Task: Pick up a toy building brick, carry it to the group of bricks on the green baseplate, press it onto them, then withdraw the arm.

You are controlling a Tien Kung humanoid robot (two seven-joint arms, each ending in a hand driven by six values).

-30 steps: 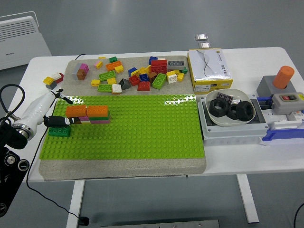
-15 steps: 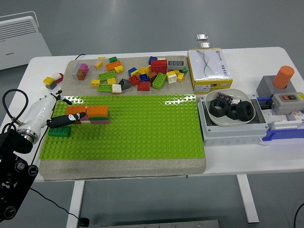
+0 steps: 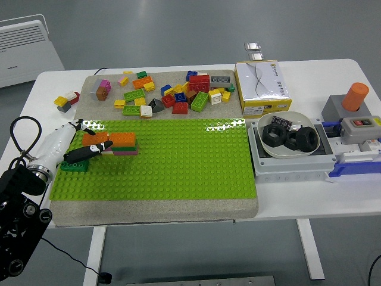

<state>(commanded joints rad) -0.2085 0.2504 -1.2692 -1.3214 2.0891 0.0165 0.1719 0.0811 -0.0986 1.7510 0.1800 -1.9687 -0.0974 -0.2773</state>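
One robot hand (image 3: pixel 83 146), fingers loose and holding nothing, has edged nearer the orange bricks (image 3: pixel 113 139).

A single head view looks forward and down from high on the robot's side of the table (image 3: pixel 309 211), far enough back to take in the whole green baseplate (image 3: pixel 178 167), the table's far edge and floor beyond, with the left arm entering left of the baseplate.

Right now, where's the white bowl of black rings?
In the head view, the white bowl sits on the table's right side, atop a grey tray, just below the yellow box.
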